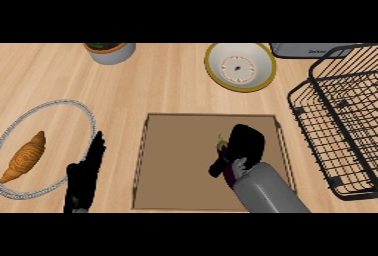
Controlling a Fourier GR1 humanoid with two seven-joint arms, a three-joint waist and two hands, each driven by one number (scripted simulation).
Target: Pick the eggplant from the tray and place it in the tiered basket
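The right hand [241, 151] sat low over the right half of the brown tray [177, 165] at lower centre, its fingers [251, 139] curled round the eggplant [229, 176], whose purple skin showed beside the wrist. The black tiered basket [332, 135] stood at the right edge of the frame. At lower left, the left hand [81, 182] rested with fingers straight and together, between the tray and a plate [81, 112] holding a croissant [26, 156].

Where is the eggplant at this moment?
In the head view, the eggplant is in the right half of the tray, under the right hand that curls round it, with the wire basket further right.
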